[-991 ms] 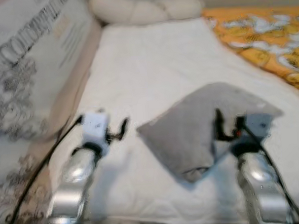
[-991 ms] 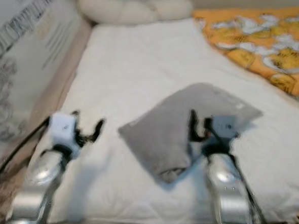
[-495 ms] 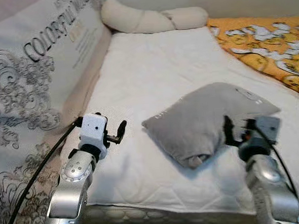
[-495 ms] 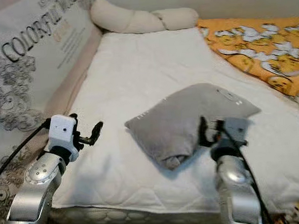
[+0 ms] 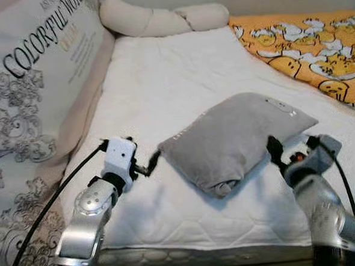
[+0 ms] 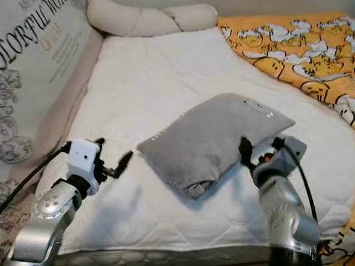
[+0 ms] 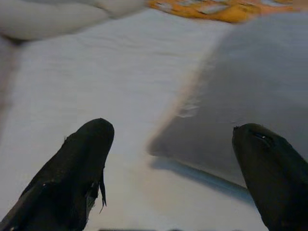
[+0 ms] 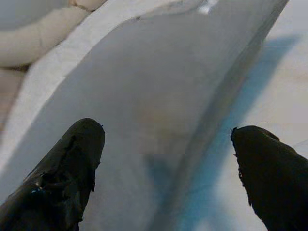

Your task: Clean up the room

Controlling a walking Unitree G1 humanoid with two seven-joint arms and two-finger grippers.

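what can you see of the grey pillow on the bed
The pillow is plain grey, soft-looking fabric, plump, lying flat and askew on the white mattress. A small white tag sits near its far corner; its near corner is bunched. The left pincer is open beside its left corner, the right pincer open at its right edge.

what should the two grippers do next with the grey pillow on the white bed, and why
Probably ease both inward until the fingers straddle the soft grey pillow. The left gripper and right gripper sit open at opposite edges of it on the white quilted mattress, not yet clamping any fabric.
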